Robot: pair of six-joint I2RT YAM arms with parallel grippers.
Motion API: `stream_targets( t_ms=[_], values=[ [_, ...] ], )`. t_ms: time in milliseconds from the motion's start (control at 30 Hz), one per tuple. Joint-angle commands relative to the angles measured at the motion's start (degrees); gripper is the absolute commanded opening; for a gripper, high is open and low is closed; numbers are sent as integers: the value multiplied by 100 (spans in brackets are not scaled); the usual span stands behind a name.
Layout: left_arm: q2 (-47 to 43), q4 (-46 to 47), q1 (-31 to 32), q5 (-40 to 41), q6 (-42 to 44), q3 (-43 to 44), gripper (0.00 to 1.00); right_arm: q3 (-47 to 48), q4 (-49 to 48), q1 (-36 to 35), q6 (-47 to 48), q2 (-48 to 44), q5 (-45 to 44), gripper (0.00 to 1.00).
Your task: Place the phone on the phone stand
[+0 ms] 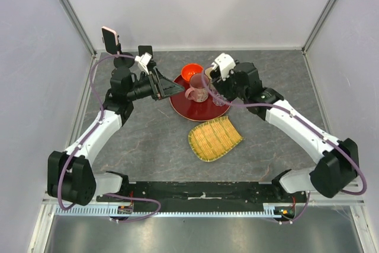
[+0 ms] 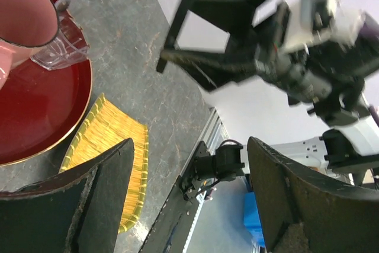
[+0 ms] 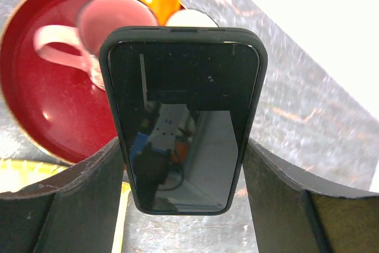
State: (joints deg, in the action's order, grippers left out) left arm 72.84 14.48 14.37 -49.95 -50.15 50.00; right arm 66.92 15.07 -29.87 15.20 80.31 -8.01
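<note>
A black phone (image 3: 183,117) with a dark glossy screen is clamped upright between my right gripper's (image 3: 183,146) two fingers, above the edge of a red tray (image 3: 35,105). In the top view the right gripper (image 1: 208,81) hovers over the tray's far right side. The left wrist view shows the phone edge-on (image 2: 177,22). My left gripper (image 1: 172,89) is open and empty, level with the tray's left rim and pointing at the right gripper; it also shows in the left wrist view (image 2: 190,143). A pink-and-black upright piece (image 1: 109,38) stands at the far left corner; I cannot tell if it is the stand.
The red tray (image 1: 177,106) holds an orange bowl (image 1: 190,73), a pink mug and a clear cup (image 1: 198,90). A yellow woven mat (image 1: 214,137) lies just in front of the tray. White walls close in the table on three sides.
</note>
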Motion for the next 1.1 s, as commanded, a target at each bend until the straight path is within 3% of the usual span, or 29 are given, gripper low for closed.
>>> stream_targets(
  t_ms=[0,100,200,233,400,567,767,867,967,1000,1033,1067],
  values=[
    [-234,-500,-267,65,165,459,83,224,72,-694,1361,-349,-140,0],
    [-463,-235,-347,12,-153,256,83,593,696,-1380,1863,-315,-288,0],
    [-560,-287,-338,-224,101,335,83,988,1137,-2056,2162,-209,-587,0],
    [-491,-819,-338,-356,467,431,82,1068,1191,-2363,2276,-166,-692,0],
    [-682,-1922,-338,-585,1542,740,79,1543,1560,-2796,2408,-51,-561,0],
    [-1411,-1897,-312,-638,2123,222,85,1755,1762,-2998,2505,-25,-465,0],
    [-1299,-1651,135,-999,2176,115,85,1983,1920,-3359,2602,54,-692,0],
    [-1132,-1659,276,-937,2150,229,79,2036,1938,-3534,2646,125,-886,0],
    [-956,-1826,294,-911,2176,326,63,2054,1789,-3631,2655,169,-1035,0],
    [-938,-1861,303,-937,2194,326,42,2045,1754,-3640,2646,178,-1079,0],
    [-938,-1922,303,-885,2229,335,27,2045,1728,-3640,2576,204,-1115,0],
    [-938,-2079,294,-780,2325,370,14,2001,1614,-3640,2506,204,-1306,16]
  ],
)
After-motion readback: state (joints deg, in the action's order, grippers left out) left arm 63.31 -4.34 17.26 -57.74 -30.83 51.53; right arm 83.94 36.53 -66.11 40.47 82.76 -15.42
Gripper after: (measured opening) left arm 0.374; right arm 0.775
